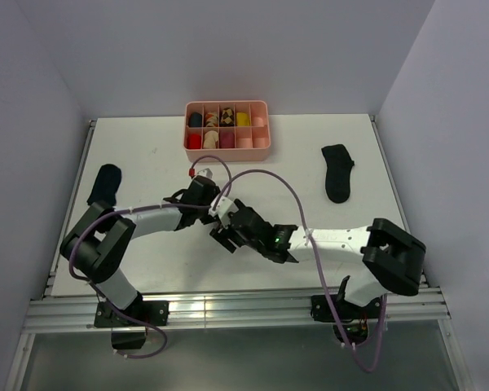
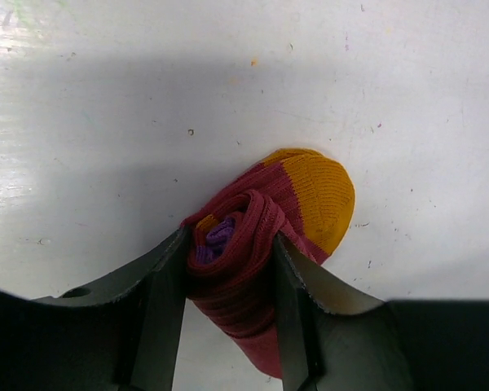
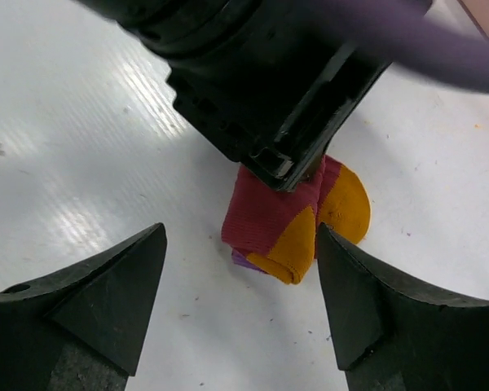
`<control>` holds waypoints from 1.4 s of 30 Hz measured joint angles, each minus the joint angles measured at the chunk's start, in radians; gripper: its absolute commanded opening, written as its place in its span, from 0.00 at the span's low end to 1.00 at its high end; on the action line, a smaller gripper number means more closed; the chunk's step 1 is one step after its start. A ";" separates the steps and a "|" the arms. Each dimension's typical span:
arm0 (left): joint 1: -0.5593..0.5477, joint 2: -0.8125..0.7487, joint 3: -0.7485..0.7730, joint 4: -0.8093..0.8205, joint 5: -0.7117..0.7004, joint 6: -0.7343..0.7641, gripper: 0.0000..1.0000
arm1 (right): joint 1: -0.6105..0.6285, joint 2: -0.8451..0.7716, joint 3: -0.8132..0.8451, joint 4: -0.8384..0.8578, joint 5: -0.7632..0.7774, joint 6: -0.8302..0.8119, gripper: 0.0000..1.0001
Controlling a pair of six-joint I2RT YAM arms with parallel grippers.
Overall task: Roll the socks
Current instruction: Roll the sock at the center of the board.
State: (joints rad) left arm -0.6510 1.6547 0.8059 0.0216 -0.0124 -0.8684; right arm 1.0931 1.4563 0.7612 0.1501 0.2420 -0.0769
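Observation:
The striped sock [image 2: 261, 236], maroon and purple with an orange-yellow toe, is rolled into a bundle on the white table. My left gripper [image 2: 228, 261] is shut on the roll, one finger on each side. In the right wrist view the roll [image 3: 281, 224] lies under the left gripper [image 3: 277, 122], with an orange flap facing the camera. My right gripper [image 3: 240, 236] is open, its fingertips apart just in front of the roll and not touching it. In the top view both grippers [image 1: 218, 212] [image 1: 230, 231] meet at mid-table and hide the roll. One black sock [image 1: 104, 185] lies far left, another [image 1: 338, 172] at the right.
A pink divided tray [image 1: 228, 152] holding rolled socks stands at the back centre. A purple cable [image 1: 285, 191] loops over the table above the right arm. Grey walls close in the table on three sides.

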 measured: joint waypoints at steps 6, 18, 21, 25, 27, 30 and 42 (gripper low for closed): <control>0.000 0.016 0.026 -0.024 0.014 0.024 0.47 | 0.060 0.120 0.002 0.028 0.099 -0.061 0.79; 0.000 0.048 0.079 -0.070 0.039 0.090 0.48 | 0.093 0.312 0.051 0.082 0.308 -0.125 0.60; 0.000 0.056 0.090 -0.077 0.043 0.108 0.48 | 0.095 0.338 0.066 0.083 0.370 -0.130 0.23; 0.001 0.060 0.100 -0.084 0.044 0.136 0.50 | 0.093 0.341 0.073 0.082 0.386 -0.114 0.00; 0.001 0.055 0.101 -0.083 0.043 0.146 0.56 | 0.089 0.334 0.073 0.078 0.372 -0.103 0.00; 0.002 0.020 0.077 -0.082 0.038 0.144 0.64 | 0.057 0.300 0.066 0.056 0.288 -0.071 0.00; 0.047 -0.306 -0.095 -0.124 -0.067 -0.044 0.71 | -0.146 0.215 0.083 -0.018 -0.268 0.074 0.00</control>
State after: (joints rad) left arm -0.6037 1.3491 0.7113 -0.1020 -0.0795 -0.9127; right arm 0.9466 1.6714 0.8440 0.1318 -0.0261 -0.0029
